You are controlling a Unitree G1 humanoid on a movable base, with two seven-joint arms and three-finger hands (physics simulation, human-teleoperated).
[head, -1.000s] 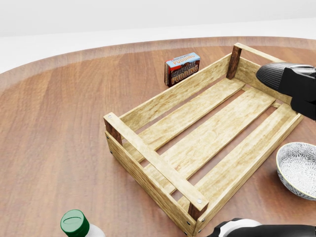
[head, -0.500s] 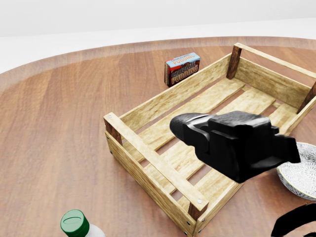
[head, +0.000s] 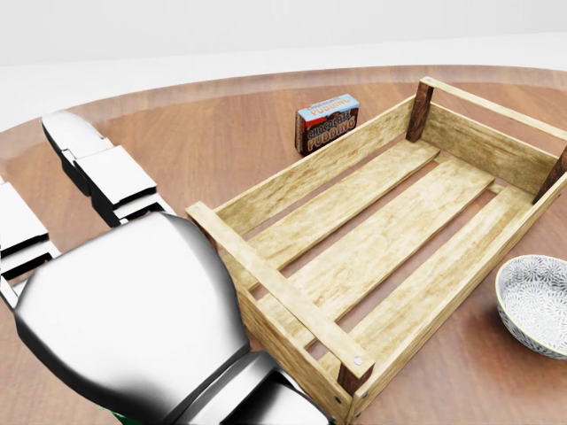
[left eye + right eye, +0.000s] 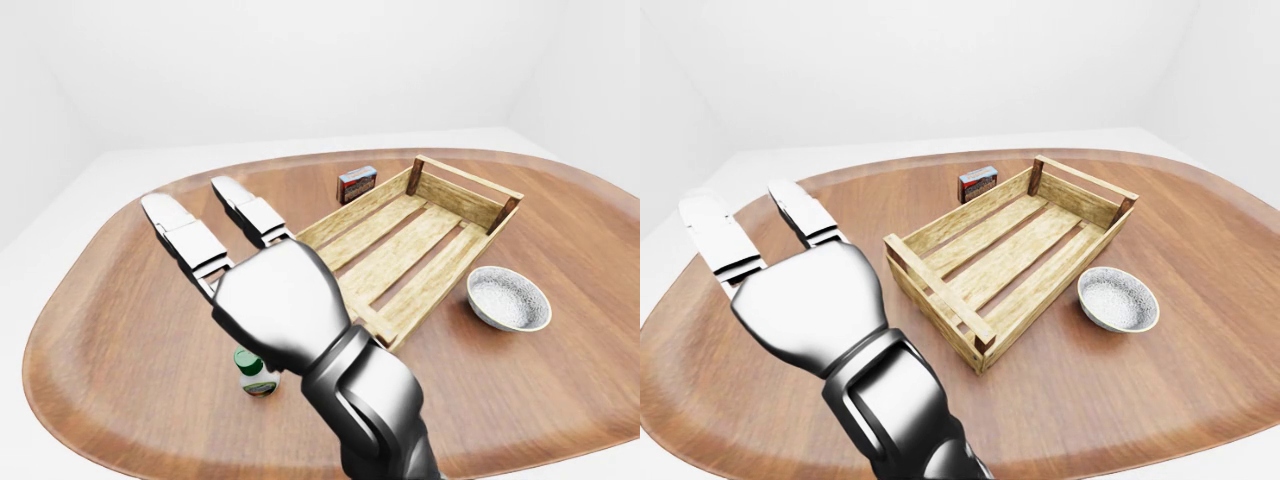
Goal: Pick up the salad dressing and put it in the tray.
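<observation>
my one visible hand (image 4: pixel 275 305), a silver metal one, fills the lower left of all three views. i cannot tell from these views which arm it belongs to. its back faces the cameras; two fingers (image 4: pixel 190 240) are stretched out straight and apart, pointing toward the top left of the left-eye view. the hand is spread, holding nothing, and i see no contact with any object. a third finger is not visible.

the dressing (image 4: pixel 256 373), a small bottle with a green cap, stands upright on the table (image 4: pixel 100 340) at the lower left of the left-eye view, partly covered by the hand's lower edge. in the head and right-eye views the hand hides it almost wholly.

the tray (image 4: pixel 940 292), a slatted wooden crate, lies to the right of the hand, at the centre of the right-eye view, nothing inside it. a small pudding box (image 3: pixel 327 123) stands just beyond the tray's top-left side. a patterned bowl (image 4: pixel 1118 298) sits near the tray's lower right side, apart from it.
</observation>
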